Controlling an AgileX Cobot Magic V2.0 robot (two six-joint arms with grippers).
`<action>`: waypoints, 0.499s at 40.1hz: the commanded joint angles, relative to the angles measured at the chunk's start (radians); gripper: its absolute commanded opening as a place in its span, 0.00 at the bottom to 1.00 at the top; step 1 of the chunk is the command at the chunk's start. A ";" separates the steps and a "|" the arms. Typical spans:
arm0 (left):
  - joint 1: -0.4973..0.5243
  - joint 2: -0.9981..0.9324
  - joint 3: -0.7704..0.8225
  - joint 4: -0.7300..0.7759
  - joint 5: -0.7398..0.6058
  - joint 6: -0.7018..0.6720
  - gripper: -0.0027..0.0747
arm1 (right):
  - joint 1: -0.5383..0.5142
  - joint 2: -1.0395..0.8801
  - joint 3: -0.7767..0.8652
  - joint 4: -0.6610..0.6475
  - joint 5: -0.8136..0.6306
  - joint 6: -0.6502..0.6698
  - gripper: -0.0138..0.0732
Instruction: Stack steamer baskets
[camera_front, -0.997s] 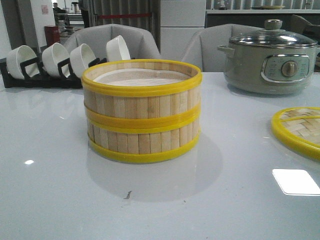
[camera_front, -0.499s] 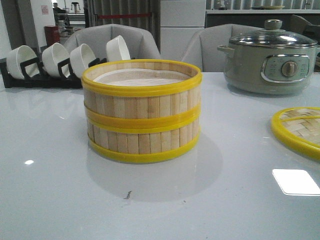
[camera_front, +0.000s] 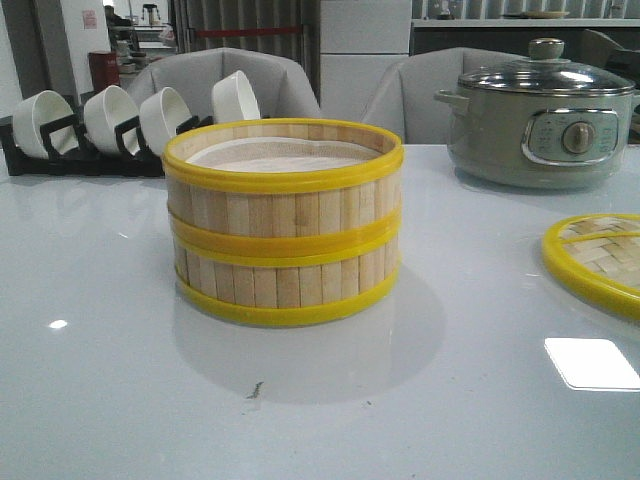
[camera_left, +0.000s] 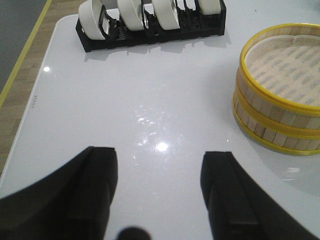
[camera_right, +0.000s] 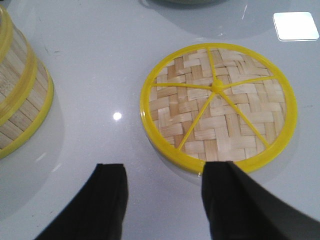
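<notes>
Two steamer baskets (camera_front: 283, 222) sit stacked on the surface (camera_front: 120, 400), while the lid (camera_right: 218, 107) lies beside them, just ahead of my partly open, empty right claw (camera_right: 165, 200), the nearer one.

No legible text, brand or number appears; markings on the grey-green electric pot's control panel (camera_front: 570, 136) are too blurred to read.
</notes>
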 joint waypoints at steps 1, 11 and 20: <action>-0.007 -0.001 -0.026 0.020 -0.077 -0.013 0.52 | 0.000 -0.001 -0.037 -0.010 -0.067 -0.002 0.68; -0.007 -0.001 -0.026 0.020 -0.077 -0.015 0.17 | 0.000 -0.001 -0.037 -0.010 -0.067 -0.002 0.68; -0.007 -0.001 -0.026 0.020 -0.068 -0.015 0.15 | 0.000 -0.001 -0.037 -0.010 -0.068 -0.002 0.68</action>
